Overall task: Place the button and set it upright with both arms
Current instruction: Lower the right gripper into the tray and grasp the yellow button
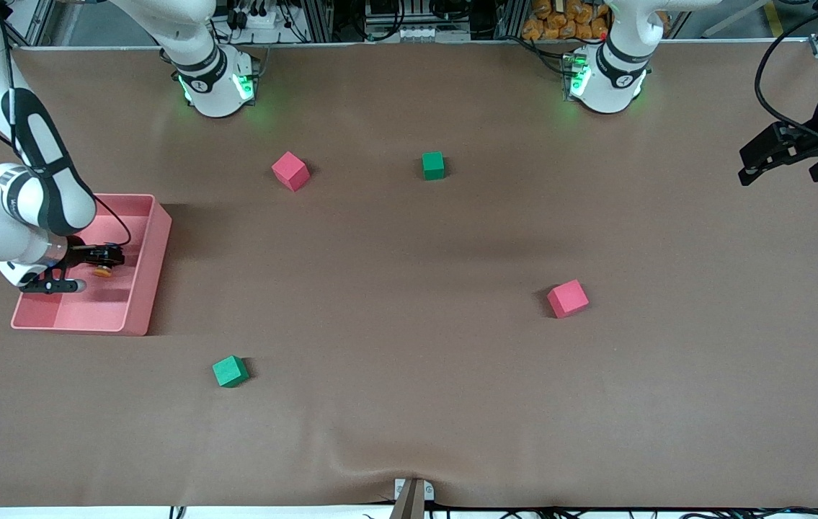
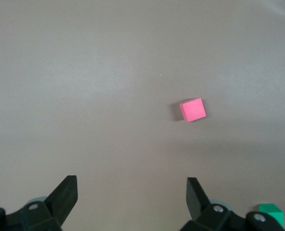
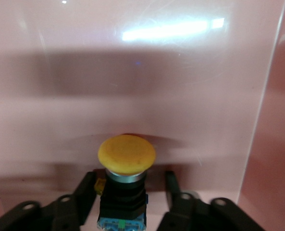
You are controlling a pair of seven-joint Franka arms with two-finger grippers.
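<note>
picking stage: right gripper [image 1: 100,261] down inside the pink bin [image 1: 153,274] at the right arm's end of the table, fingers closing in on the button [image 3: 125,180], black body between them; firm hold not certain. next, probably a clean lift clear of the bin wall, then a handover or set-down upright. left gripper [image 2: 132,204] waiting, spread wide and empty, over bare table near a pink cube [image 2: 193,109]. button: smooth domed orange cap, metal ring, boxy black-and-blue body. bin: glossy plastic, straight walls. cubes matte, foam-like.
</note>
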